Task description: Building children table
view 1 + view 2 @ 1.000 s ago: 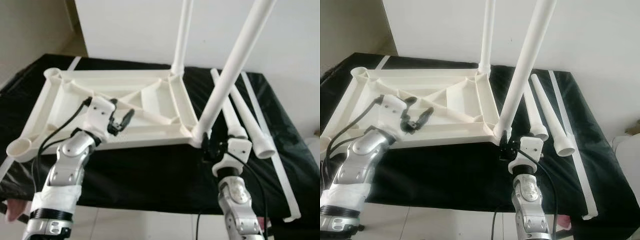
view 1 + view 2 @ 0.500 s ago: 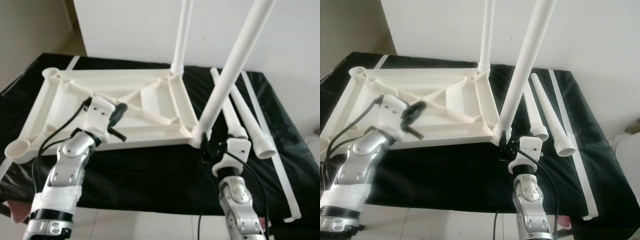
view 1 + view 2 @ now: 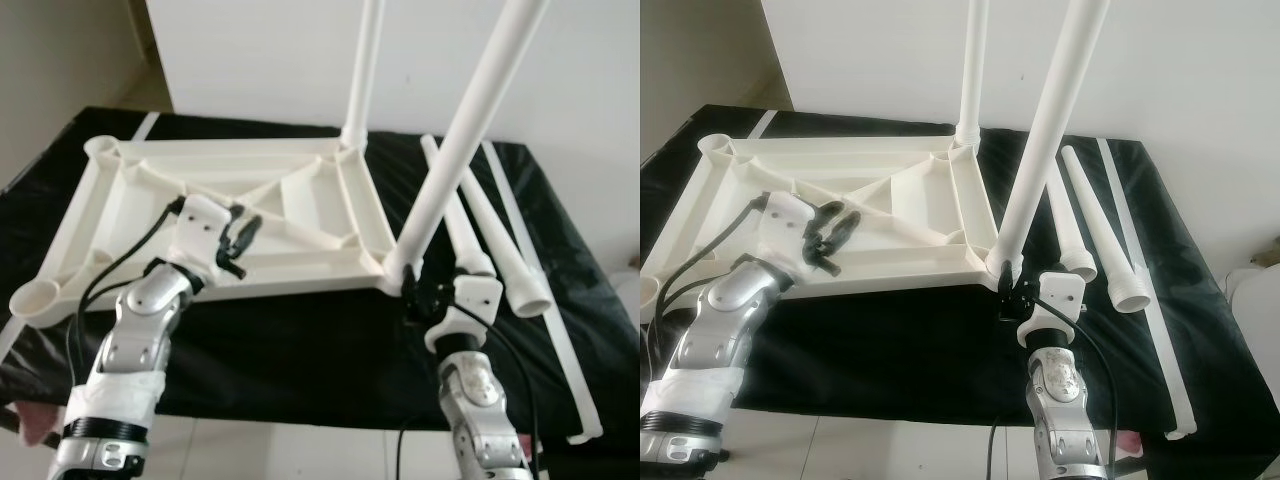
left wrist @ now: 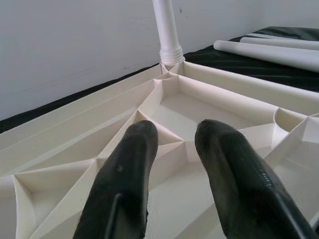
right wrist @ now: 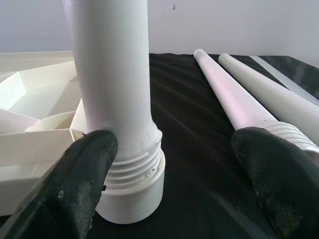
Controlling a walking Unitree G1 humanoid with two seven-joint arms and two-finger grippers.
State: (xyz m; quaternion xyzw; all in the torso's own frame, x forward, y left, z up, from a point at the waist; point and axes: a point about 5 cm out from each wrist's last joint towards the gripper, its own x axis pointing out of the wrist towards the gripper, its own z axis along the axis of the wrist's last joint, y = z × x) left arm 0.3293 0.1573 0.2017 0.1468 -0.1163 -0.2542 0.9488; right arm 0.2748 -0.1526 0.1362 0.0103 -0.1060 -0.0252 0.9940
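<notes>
Though upturned, tabletop with two legs

Soft, even daylight fills the scene, bright without harsh glare. The white wall is nearly blown out, and the white plastic frame loses some edge detail against it. The black cloth on the bench stays deep and shows faint sheen along its folds. Shadows are weak and diffuse. The head views are soft and slightly blurred. In the wrist views the near black fingers look soft and out of focus.
</notes>
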